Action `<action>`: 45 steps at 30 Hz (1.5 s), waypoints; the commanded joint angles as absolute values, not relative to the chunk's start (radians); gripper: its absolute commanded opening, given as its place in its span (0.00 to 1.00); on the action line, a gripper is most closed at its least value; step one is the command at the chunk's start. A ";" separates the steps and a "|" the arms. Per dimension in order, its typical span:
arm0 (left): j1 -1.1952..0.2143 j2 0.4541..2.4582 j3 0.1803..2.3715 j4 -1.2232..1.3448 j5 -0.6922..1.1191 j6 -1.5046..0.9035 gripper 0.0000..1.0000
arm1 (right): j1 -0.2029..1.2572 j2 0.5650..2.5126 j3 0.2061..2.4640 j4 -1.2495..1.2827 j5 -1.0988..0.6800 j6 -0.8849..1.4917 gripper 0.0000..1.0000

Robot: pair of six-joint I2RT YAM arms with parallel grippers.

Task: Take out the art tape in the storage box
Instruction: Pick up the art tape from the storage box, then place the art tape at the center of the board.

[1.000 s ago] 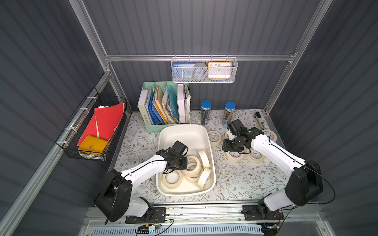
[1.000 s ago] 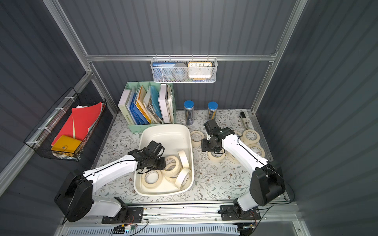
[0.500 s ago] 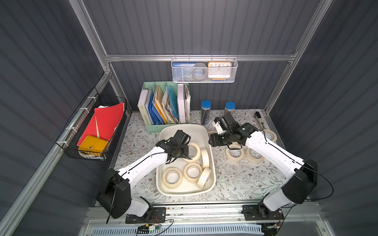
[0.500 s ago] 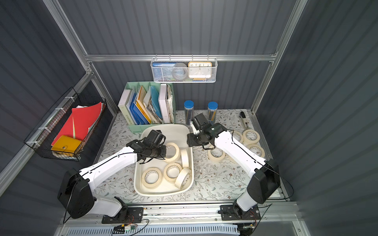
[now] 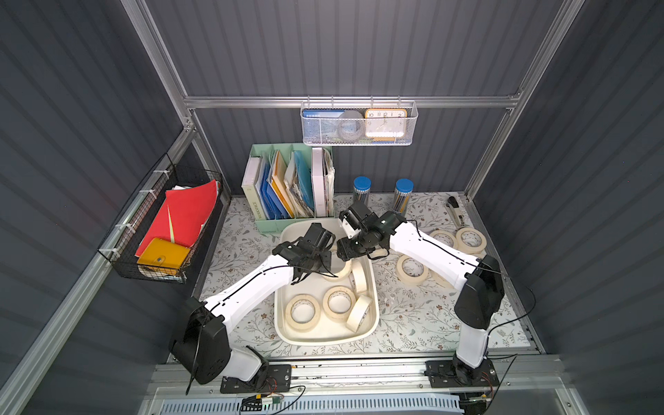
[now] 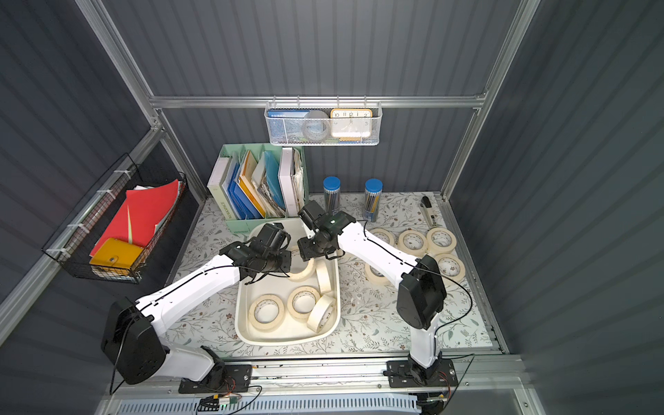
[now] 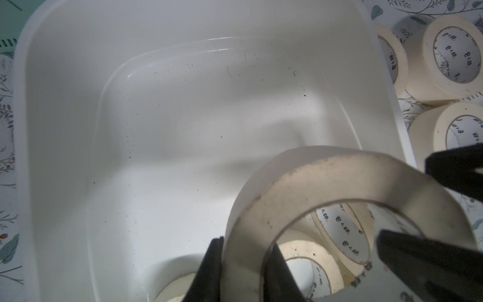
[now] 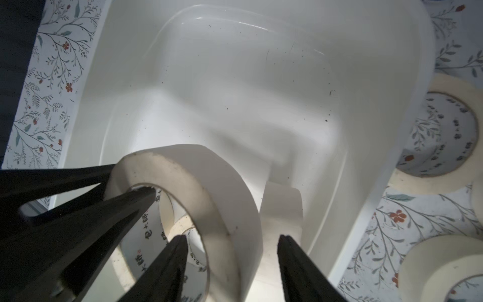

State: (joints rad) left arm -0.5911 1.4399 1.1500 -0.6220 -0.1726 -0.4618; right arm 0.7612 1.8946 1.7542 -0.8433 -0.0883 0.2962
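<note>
Above the storage box (image 7: 57, 130), the left gripper (image 7: 245, 248) pinches one art tape roll (image 7: 339, 177) while the right gripper (image 8: 232, 238), jaws apart, straddles its wall, probably for a handover.

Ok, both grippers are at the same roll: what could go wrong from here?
The left gripper pinches the lifted roll by its wall while the right gripper straddles its other side, open. If the left lets go first, the roll likely drops back into the storage box. The right's outer finger sits near an upright roll and could knock it.
</note>
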 commanded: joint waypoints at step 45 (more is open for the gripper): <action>-0.592 1.328 1.062 -0.433 -0.144 -0.477 0.83 | 0.575 1.788 1.405 -0.863 -0.013 0.304 0.00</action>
